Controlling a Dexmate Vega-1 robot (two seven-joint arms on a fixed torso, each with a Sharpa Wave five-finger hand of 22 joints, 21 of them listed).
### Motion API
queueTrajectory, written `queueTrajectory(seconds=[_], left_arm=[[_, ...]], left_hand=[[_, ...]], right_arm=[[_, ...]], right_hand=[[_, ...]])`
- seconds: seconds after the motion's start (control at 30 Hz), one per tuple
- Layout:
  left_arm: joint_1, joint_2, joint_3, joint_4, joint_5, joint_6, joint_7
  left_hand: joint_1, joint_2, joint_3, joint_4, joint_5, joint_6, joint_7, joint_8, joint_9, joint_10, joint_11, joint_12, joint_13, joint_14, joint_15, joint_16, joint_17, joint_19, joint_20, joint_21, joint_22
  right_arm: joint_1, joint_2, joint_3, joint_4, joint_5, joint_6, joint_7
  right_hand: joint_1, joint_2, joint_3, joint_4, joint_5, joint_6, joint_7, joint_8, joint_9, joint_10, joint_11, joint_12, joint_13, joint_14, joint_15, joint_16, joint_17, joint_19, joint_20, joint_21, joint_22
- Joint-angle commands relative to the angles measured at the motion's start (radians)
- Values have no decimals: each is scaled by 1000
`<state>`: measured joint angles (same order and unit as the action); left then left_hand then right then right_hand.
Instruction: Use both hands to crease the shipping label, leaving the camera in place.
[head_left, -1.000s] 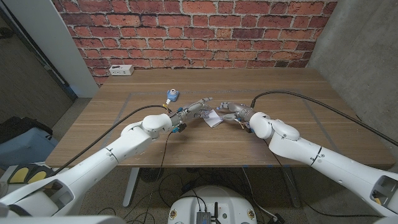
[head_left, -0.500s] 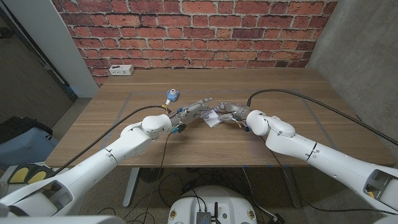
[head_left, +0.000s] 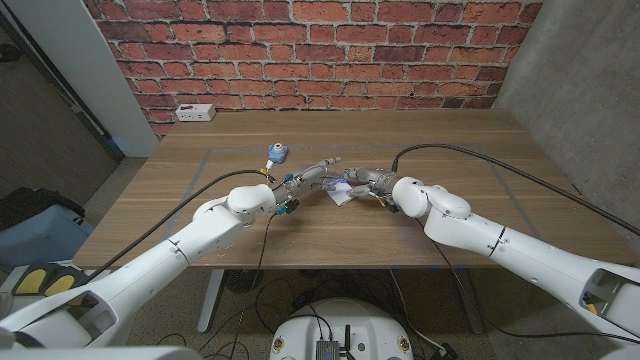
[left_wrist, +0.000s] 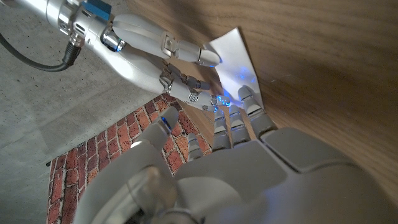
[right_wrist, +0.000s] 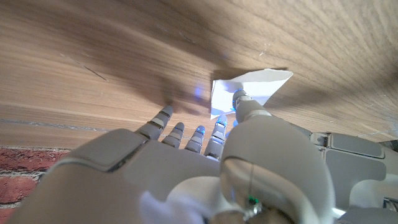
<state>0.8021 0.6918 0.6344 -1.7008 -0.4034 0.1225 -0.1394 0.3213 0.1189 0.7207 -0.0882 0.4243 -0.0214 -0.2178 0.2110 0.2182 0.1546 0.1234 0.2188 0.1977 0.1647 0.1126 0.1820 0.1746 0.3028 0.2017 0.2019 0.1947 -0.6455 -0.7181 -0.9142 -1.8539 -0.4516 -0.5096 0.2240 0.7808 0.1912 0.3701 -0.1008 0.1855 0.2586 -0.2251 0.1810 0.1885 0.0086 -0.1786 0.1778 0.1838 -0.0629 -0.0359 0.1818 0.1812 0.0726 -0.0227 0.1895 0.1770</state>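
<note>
Right hand (head_left: 366, 181) closer over shipping label (head_left: 343, 193).

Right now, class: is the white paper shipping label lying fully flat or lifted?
Lifted: one corner of the white paper shipping label stands off the wooden table, casting a shadow.

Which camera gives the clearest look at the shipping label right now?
The left wrist view: the shipping label lies white on the wood with both hands' fingers on it. The right wrist view shows a folded corner past the fingers; the head view shows a small white patch between the hands.
</note>
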Motion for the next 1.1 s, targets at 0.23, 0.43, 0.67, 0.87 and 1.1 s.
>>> queueTrajectory(seconds=[0.23, 0.43, 0.67, 0.87, 1.1], left_arm=[[6, 7, -5, -7, 4, -6, 1], [-2, 4, -2, 5, 5, -14, -10], [-2, 7, -4, 0, 35, -43, 8], [12, 26, -8, -42, 136, -87, 84], [48, 33, -9, -91, 371, -156, 264]], left_hand=[[-6, 0, -3, -4, -5, 9, -2, 2, 2, 9, -6, 6, 3, 6, -4, 4, 2, -12, 14, 5, 0], [-6, 0, -3, -4, -5, 11, -2, 2, 1, 7, -6, 5, 3, 5, -3, 4, 2, -13, 14, 5, 1], [-14, -8, -10, -5, -9, 29, 0, 7, 0, 6, -16, 3, 3, 3, -3, 3, 2, -14, 15, 6, 1], [-69, -38, -71, -10, -67, 225, 51, 58, -6, 51, -71, 18, 9, 33, -28, 9, 1, 1, 3, 19, 2], [-55, 0, -64, -44, -117, 521, 180, 107, -22, 236, -107, 70, 10, 211, -91, 37, 7, 46, -79, 37, 3]], right_arm=[[30, 26, -35, 25, -49, -80, 62], [35, 27, -45, 26, -56, -112, 73], [43, 25, -61, 28, -64, -110, 80], [44, 26, -65, 29, -66, -110, 81], [41, 24, -65, 28, -68, -106, 76]], right_hand=[[3, -14, -2, 7, 7, -30, 3, -5, 1, -28, 5, 2, 2, -29, -40, 7, 3, -13, 14, 6, 3], [-4, -20, -10, 10, 6, -56, 3, -8, 0, -34, 7, 4, 2, -36, -37, 8, 3, -16, 17, 6, 3], [-7, -20, -13, 11, 7, -63, 2, -5, 0, -29, 9, 8, 2, -36, -38, 9, 3, -17, 17, 8, 3], [-4, -16, -12, 10, 8, -61, 2, -1, 1, -25, 4, 10, 2, -34, -40, 10, 2, -17, 15, 8, 3], [0, -13, -11, 7, 10, -57, 2, 4, 2, -20, 2, 13, 1, -31, -41, 12, 1, -16, 14, 10, 3]])
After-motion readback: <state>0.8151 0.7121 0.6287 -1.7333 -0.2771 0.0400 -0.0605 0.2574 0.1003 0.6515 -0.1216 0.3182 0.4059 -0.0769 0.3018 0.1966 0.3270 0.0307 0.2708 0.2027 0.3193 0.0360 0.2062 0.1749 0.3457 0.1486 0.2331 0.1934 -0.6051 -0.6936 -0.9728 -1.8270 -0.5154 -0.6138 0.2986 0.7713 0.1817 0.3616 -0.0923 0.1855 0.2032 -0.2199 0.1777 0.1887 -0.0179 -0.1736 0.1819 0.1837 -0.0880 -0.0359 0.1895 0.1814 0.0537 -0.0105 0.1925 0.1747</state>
